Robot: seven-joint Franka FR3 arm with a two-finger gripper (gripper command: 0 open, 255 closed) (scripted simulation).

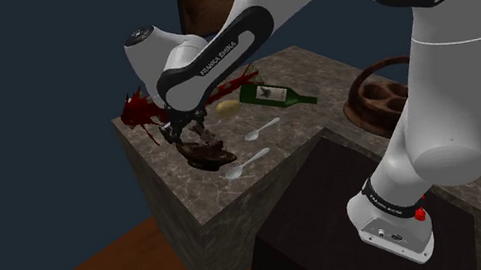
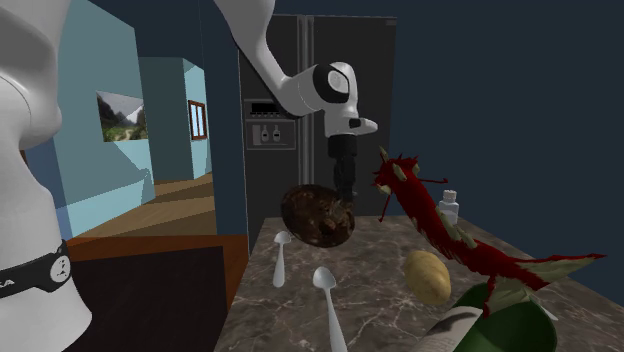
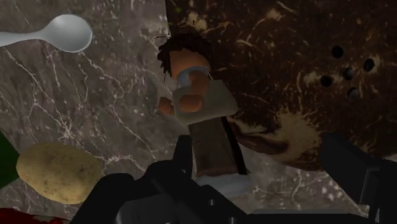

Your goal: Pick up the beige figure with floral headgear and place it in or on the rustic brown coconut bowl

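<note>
The small figure [image 3: 207, 121] has dark brown hair and a beige and brown body. It lies on the marble counter [image 3: 102, 102], right against the rough dark brown coconut bowl [image 3: 299, 76]. The bowl's outer shell, with several small holes, faces the wrist camera. My gripper [image 3: 257, 149] is low over the figure and open. The figure's lower body lies between the fingers, close to one finger [image 3: 181, 153] and well apart from the other. In the shoulder view the gripper [image 1: 185, 129] hangs just above the bowl [image 1: 205, 153]. In the second exterior view it [image 2: 346, 188] stands behind the bowl [image 2: 318, 215].
Two white spoons [image 1: 262, 129] [image 1: 244, 164] lie near the bowl, and a potato [image 2: 428, 275] sits beside it. A red dragon toy [image 2: 440, 225], a green bottle [image 1: 276, 96] and a small white bottle [image 2: 450, 208] stand further along. The counter edge drops off close to the bowl.
</note>
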